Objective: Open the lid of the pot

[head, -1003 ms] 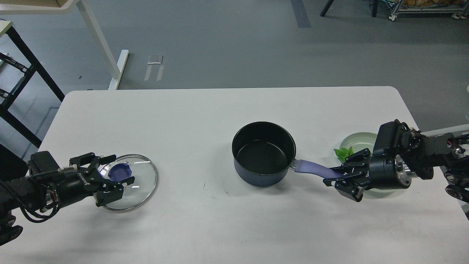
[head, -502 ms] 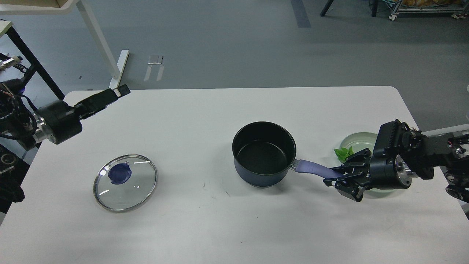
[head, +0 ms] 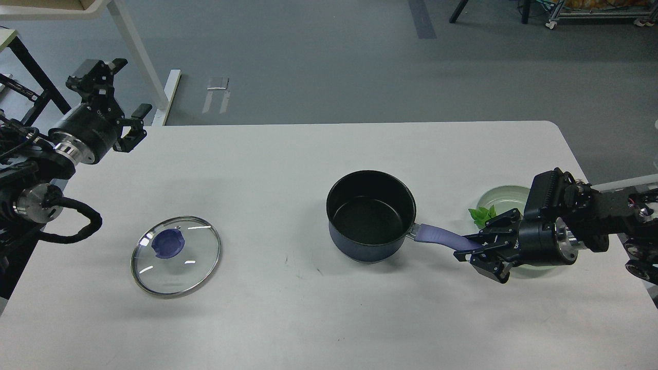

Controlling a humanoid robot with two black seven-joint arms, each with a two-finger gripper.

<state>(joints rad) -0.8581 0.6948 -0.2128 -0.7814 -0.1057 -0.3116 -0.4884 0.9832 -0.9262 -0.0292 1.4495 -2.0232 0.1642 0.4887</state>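
The dark-blue pot (head: 366,245) stands uncovered at the table's middle, its black inside showing. Its lavender handle (head: 437,236) points right. My right gripper (head: 474,245) is closed around the handle's end. The glass lid (head: 176,267) with its blue-purple knob (head: 167,242) lies flat on the table at the left, apart from the pot. My left gripper (head: 126,95) is open and empty, raised at the table's far left corner, well away from the lid.
A pale green plate (head: 506,197) with a green leaf (head: 481,216) sits behind my right gripper, partly hidden by the arm. White table (head: 288,154) edges run near both arms. A black rack and white table legs stand beyond the far left corner.
My left gripper has let go of the lid's knob and swung up and back to the far left corner. The lid stays flat on the table. Right arm and pot are unmoved.
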